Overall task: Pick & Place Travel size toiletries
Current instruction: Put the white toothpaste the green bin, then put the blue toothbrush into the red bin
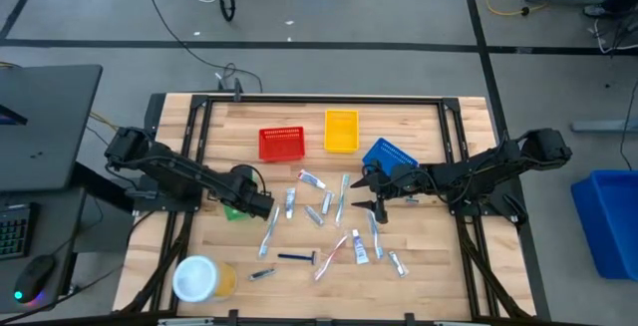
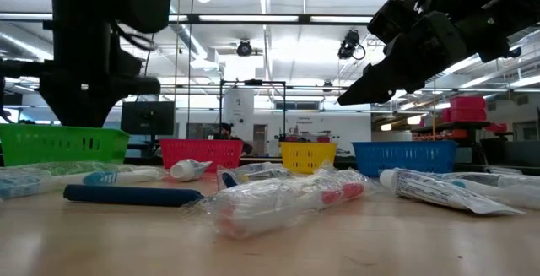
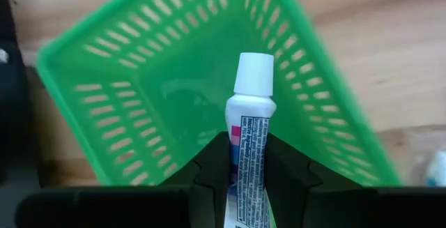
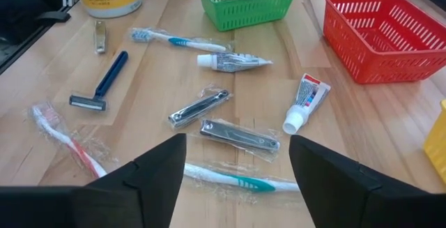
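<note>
Left wrist view settles the step in hand: the left tool (image 3: 247, 176) pinches a small white-capped toothpaste tube (image 3: 249, 127) between its two dark fingers, cap pointing out over the open mouth of the green basket (image 3: 104, 109), which fills most of that frame. In the high view the same tool (image 1: 249, 204) sits at centre left of the counter (image 1: 429, 286), right over the green basket (image 1: 233, 212), so this looks like the placing half of a pick-and-place, with the tube carried to its bin but not yet let go. The next move, as I judge it, calls for spreading the fingers so the tube drops inside the rim, then lifting clear without dragging the light basket along. The right tool (image 1: 376, 203), right of centre in the high view, hangs above the scatter of toiletries with its jaws spread wide and nothing between them; its wrist view shows the two fingers (image 4: 146, 172) apart over a wrapped toothbrush (image 4: 230, 179), with two nail clippers (image 4: 240, 136), a second tube (image 4: 304, 102) and a blue razor (image 4: 103, 81) farther up the frame. That arm seems poised for a fresh pick, which would call for lowering squarely over one item and closing on it alone. Most of the toiletries lie loose mid-counter, so much of the task remains.
</note>
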You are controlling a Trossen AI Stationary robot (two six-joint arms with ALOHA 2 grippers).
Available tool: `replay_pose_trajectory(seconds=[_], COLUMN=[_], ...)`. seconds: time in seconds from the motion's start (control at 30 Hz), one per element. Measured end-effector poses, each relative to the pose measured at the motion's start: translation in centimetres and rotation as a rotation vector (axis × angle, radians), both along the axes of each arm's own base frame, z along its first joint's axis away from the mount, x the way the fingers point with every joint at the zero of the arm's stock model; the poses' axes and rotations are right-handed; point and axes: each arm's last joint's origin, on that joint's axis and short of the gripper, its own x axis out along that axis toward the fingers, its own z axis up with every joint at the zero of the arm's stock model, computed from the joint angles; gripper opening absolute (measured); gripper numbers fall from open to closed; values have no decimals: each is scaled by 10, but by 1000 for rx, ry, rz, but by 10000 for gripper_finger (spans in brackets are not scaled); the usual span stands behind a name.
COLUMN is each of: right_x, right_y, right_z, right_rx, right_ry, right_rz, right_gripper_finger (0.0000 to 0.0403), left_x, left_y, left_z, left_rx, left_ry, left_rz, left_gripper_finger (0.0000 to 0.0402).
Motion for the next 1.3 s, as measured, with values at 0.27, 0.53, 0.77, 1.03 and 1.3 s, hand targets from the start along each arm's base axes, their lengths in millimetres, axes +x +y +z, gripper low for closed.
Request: replay_pose_trajectory(seconds=[0.27,0.53,0.77,1.03,1.3], right_x=[0,0,0,0,-1], right_y=[0,0,0,0,0], right_z=[0,0,0,0,-2], right_rx=[-8,-8,-17,-38,-30], right_ry=[-1,-1,-2,-3,19], right_rz=[4,4,8,19,14], right_gripper_finger=[268,270,289,305,304], left_x=[-4,-2,-1,0,20], left_y=[9,18,21,21,13], left_z=[-12,-11,-11,-10,22], left_rx=[-19,4,8,31,25], left_ry=[24,36,58,64,-9], left_rz=[-26,-72,-134,-172,-211], left_gripper_finger=[83,83,118,152,147])
